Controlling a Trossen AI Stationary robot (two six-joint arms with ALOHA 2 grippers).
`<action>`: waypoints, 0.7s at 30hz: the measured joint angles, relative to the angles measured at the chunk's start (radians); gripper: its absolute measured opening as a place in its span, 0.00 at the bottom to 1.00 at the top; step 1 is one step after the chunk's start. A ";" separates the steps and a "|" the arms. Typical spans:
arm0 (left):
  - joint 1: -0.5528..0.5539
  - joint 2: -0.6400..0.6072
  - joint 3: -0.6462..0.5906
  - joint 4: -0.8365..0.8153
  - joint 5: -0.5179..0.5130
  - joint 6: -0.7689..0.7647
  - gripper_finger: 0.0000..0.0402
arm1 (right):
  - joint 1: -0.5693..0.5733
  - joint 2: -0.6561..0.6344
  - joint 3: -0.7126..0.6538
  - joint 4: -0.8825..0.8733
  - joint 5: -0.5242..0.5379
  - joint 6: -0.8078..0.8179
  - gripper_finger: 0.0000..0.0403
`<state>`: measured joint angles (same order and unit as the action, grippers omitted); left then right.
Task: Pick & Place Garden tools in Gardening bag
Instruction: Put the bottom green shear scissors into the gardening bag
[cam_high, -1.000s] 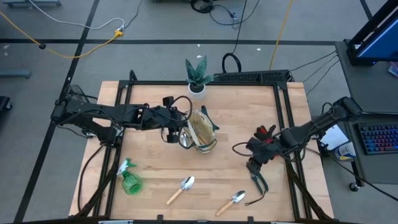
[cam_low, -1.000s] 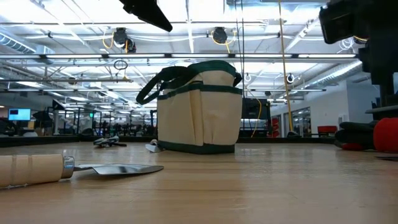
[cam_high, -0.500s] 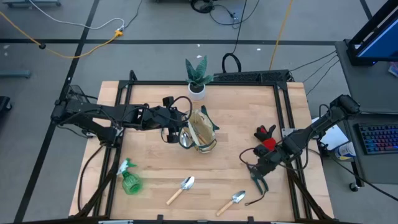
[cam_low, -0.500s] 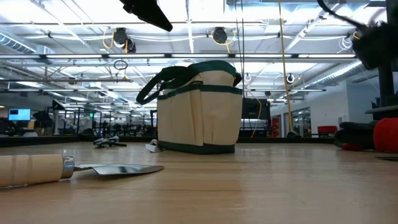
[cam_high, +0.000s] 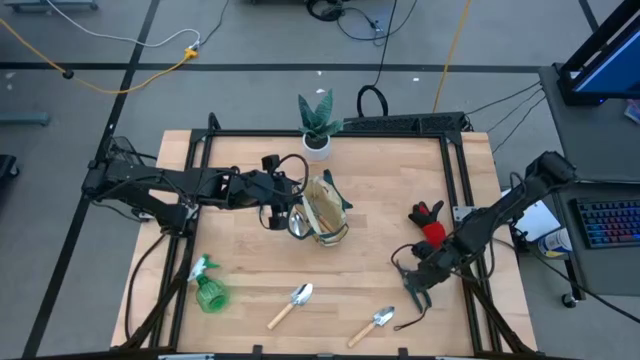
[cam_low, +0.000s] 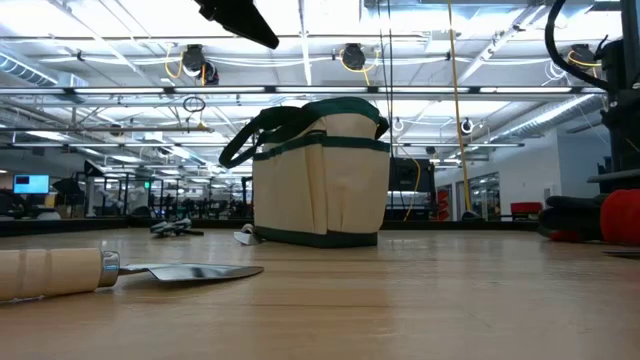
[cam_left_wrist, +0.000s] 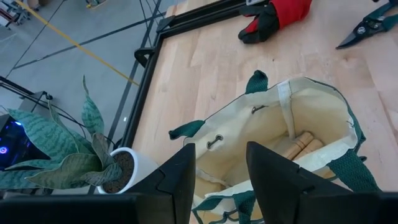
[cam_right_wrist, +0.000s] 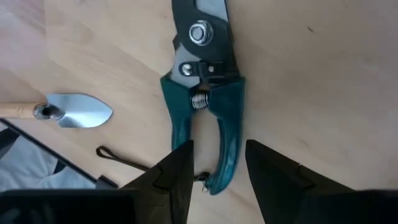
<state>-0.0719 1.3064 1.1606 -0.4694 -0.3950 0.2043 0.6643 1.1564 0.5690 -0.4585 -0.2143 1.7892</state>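
The beige gardening bag (cam_high: 322, 211) with green trim stands upright mid-table, and wooden tool handles (cam_left_wrist: 303, 144) lie inside it. My left gripper (cam_high: 285, 207) hovers open just left of and above the bag's mouth (cam_left_wrist: 217, 180). My right gripper (cam_high: 412, 278) is open above the teal-handled pruners (cam_right_wrist: 205, 93), which lie flat on the table. Its fingers (cam_right_wrist: 174, 177) stand on either side of the teal handles' ends. Two trowels (cam_high: 291, 304) (cam_high: 375, 322), a green spray bottle (cam_high: 209, 291) and a red item (cam_high: 429, 222) lie on the table.
A green plant in a white pot (cam_high: 317, 125) stands at the far edge behind the bag. A black frame (cam_high: 455, 150) runs around the tabletop. In the low view a trowel (cam_low: 100, 270) lies near the front, left of the bag (cam_low: 320, 170).
My right gripper has gone toward the table's near edge, away from the red item, and now stands over the pruners. The pruners, the bag and my left arm have kept still.
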 joint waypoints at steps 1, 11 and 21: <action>0.000 0.000 0.000 0.000 0.000 0.000 0.37 | 0.000 0.014 0.000 0.013 -0.001 -0.008 0.35; 0.000 0.000 0.000 0.002 0.000 0.000 0.37 | -0.002 0.147 0.001 0.044 -0.071 -0.056 0.35; 0.000 0.000 0.000 0.003 0.001 0.002 0.37 | -0.001 0.160 0.002 0.036 -0.045 -0.053 0.26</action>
<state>-0.0716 1.3067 1.1606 -0.4667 -0.3939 0.2062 0.6632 1.3163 0.5709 -0.4221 -0.2589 1.7359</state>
